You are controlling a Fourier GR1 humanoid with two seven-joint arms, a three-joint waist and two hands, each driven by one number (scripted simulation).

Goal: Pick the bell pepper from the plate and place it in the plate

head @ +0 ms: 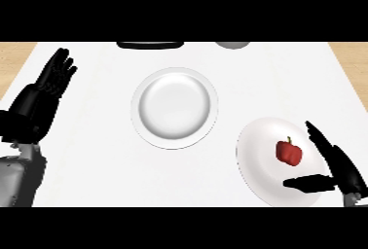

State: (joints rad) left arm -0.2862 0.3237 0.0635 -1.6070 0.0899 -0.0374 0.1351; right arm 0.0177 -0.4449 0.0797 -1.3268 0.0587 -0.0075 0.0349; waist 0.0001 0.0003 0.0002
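Note:
A red bell pepper (289, 151) with a green stem lies on the white plate (257, 146) at the lower right. My right hand (338, 163) is just right of the pepper, open, fingers straight and pointing up, thumb stretched out below the pepper; it does not touch it. A second white plate (174, 107) sits in the middle of the counter with nothing on it. My left hand (46, 85) rests open at the left edge, fingers up.
A dark flat object (149, 44) and a grey rounded object (233, 44) sit at the counter's far edge, partly cut off. Wooden floor shows past the white counter's left and right sides.

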